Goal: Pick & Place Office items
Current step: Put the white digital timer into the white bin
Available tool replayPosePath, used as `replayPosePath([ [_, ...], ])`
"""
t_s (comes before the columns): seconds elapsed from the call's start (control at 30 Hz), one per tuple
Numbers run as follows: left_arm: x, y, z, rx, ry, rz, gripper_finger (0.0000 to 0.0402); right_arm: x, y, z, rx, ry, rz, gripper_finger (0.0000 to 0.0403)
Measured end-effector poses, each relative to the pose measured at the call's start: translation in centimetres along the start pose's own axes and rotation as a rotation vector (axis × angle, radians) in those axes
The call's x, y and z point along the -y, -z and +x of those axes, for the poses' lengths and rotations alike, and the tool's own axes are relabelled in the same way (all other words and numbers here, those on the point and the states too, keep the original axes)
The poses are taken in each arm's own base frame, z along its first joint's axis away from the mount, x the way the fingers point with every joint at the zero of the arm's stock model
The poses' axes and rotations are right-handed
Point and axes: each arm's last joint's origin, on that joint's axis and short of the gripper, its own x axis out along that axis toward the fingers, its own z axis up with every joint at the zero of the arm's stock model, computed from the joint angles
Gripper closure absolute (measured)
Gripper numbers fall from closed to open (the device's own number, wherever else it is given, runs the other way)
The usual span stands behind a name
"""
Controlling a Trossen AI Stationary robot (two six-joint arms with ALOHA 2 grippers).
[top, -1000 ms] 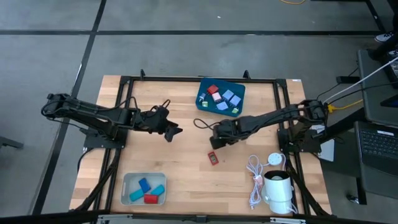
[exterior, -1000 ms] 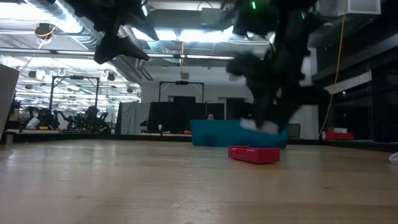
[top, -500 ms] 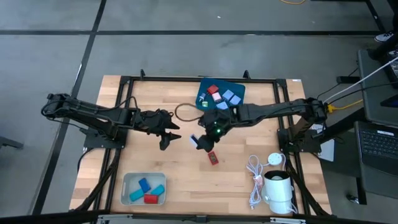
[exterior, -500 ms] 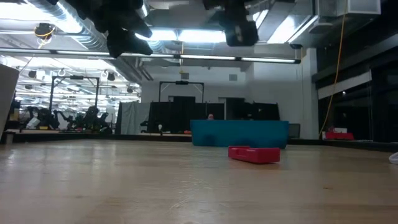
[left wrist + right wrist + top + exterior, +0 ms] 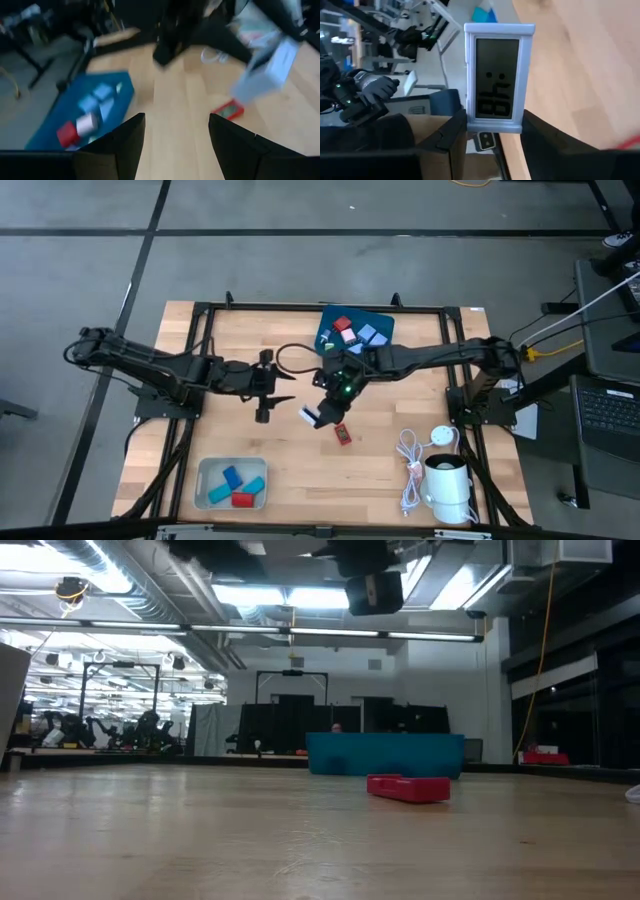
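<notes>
My right gripper (image 5: 320, 418) hangs above the table's middle, shut on a lavender rectangular piece (image 5: 495, 80) with a dark screen. A red piece (image 5: 343, 435) lies flat on the wood just under and beside it. More office items, red, lavender and white, lie in the blue tray (image 5: 384, 323) at the far edge. My left gripper (image 5: 272, 398) hovers open and empty left of the right one, facing it; its wrist view shows the lavender piece (image 5: 265, 75) held ahead. My right gripper pinches the lavender piece between its two fingers by the long sides at the end nearest the wrist (image 5: 495, 127). The fingers slant down toward the table's left. The piece sticks out past the fingertips, screen toward the camera, lifted clear of the table.
A white bin (image 5: 204, 480) at the near left holds blue and red pieces. A coiled white cable (image 5: 408, 465) and a white cylinder (image 5: 447, 485) sit at the near right. Bare wood lies between the bin and the red piece (image 5: 408, 787).
My right gripper has risen from the table beside the red piece, carrying the lavender piece up and toward the table's left, and turned as it rose. My left gripper has rolled about its own axis and risen a little. The red piece has stayed put.
</notes>
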Motion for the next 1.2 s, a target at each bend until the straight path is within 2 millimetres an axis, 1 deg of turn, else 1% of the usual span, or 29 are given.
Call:
replayPosePath([
  [0.1, 0.6, -1.9, -0.3, 0.051, 0.012, 0.075, 0.0187, -0.1, -0.3, 0.2, 0.0, -0.033, -0.001, 0.0253],
  [0.2, 1.4, -2.8, -0.1, 0.043, 0.032, 0.163, 0.0187, -0.3, -0.7, 0.0, 0.019, -0.068, -0.002, 0.0253],
  [0.3, 2.2, -3.0, 0.4, -0.003, 0.055, 0.238, 0.0187, -0.2, -0.7, -0.1, 0.005, -0.077, 0.007, 0.0253],
  [0.47, 3.3, -2.4, 1.1, -0.101, 0.107, 0.343, 0.0188, -0.2, -0.7, -0.1, -0.007, -0.09, 0.003, 0.0253],
  [0.53, 3.3, -2.0, 1.2, -0.149, 0.09, 0.352, 0.0188, -0.4, -0.7, -0.1, -0.002, -0.101, -0.01, 0.0253],
  [0.67, 1.5, -1.2, 0.8, -0.24, 0.027, 0.313, 0.0188, -0.4, -0.6, -0.1, -0.01, -0.101, -0.012, 0.0253],
  [0.77, 0.6, -1.3, 0.6, -0.225, 0.055, 0.284, 0.0189, -0.4, -0.6, -0.1, -0.013, -0.105, -0.025, 0.0253],
  [0.87, 0.6, -2.2, 0.5, -0.157, 0.102, 0.282, 0.0195, -0.4, -0.6, -0.1, -0.018, -0.109, -0.034, 0.0253],
  [0.97, 1.0, -3.1, 0.4, -0.127, 0.146, 0.286, 0.0201, -0.4, -0.6, -0.1, -0.02, -0.109, -0.04, 0.0253],
  [1.1, 1.7, -3.2, 0.0, -0.155, 0.224, 0.304, 0.0206, -0.4, -0.6, -0.1, -0.026, -0.116, -0.043, 0.0253],
  [1.2, 1.8, -2.2, -0.2, -0.246, 0.273, 0.313, 0.0205, -0.3, -0.8, -0.3, -0.023, -0.118, -0.051, 0.0253],
])
